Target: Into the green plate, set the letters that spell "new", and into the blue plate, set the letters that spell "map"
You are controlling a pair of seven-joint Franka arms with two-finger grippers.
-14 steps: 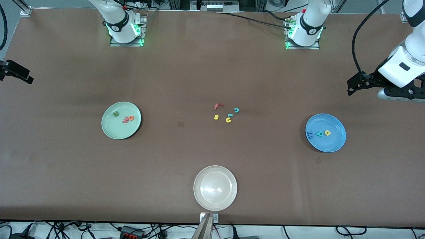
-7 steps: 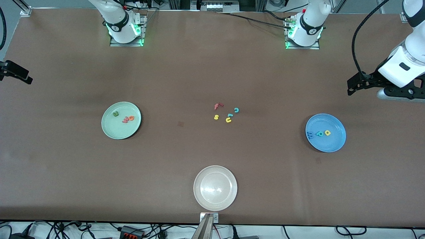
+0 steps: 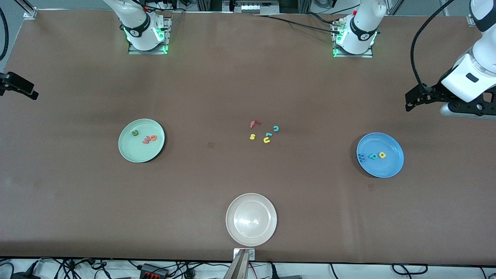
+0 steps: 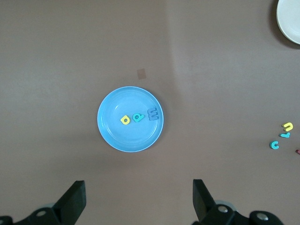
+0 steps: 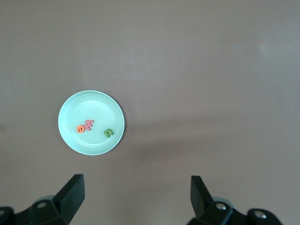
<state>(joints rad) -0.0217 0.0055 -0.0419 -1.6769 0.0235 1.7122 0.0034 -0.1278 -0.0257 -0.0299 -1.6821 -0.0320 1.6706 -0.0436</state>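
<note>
Three plates on brown table (image 3: 77, 201). Green plate (image 3: 131, 153) toward right arm's end, holding olive "n" (image 3: 135, 133), salmon "w" (image 3: 147, 140) and orange "e" (image 3: 153, 137), the last two touching. Blue plate (image 3: 389, 168) toward left arm's end, holding blue "m" (image 3: 362, 157), teal "p" (image 3: 372, 156) and yellow "a" (image 3: 382, 155) in a row. Beige plate (image 3: 236, 232) nearest front camera, midway along table. Five loose letters at table centre: red "f" (image 3: 254, 124), yellow "s" (image 3: 252, 136), teal "c" (image 3: 276, 128), teal hook-shaped piece (image 3: 268, 134), yellow "u" (image 3: 266, 140). Left gripper (image 4: 139, 201) raised over table edge near blue plate, fingers spread, grasping nothing. Right gripper (image 5: 137, 199) raised at other end near green plate, fingers spread, grasping nothing.
</note>
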